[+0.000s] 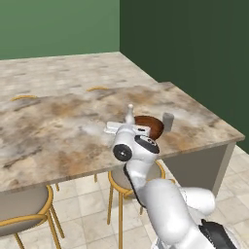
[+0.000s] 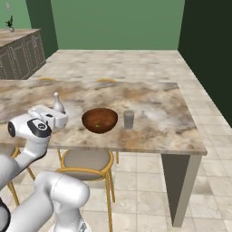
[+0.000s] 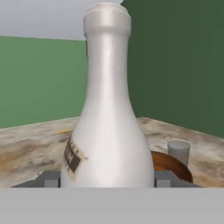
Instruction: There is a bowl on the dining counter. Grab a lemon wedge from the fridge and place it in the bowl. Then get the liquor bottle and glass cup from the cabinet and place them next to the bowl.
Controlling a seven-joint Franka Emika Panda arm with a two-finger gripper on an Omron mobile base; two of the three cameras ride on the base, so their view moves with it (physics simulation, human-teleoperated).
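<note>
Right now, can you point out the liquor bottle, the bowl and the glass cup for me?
liquor bottle [image 3: 109, 131], hand view, on its wide pale body.
bowl [image 2: 99, 119], right base view, on its reddish-brown inside.
glass cup [image 2: 129, 119], right base view, on its grey side wall.

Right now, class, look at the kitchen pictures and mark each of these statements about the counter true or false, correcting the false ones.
1. The bowl sits on the counter. True.
2. The cup lies tipped on its side. False: it stands upright beside the bowl.
3. The bottle stands between the fingers of the claw. True.
4. The bottle and the cup are on the same side of the bowl. False: the bowl is between them.
5. The bowl is bright blue. False: it is reddish-brown.
6. A stool is tucked under the counter edge. True.
</note>
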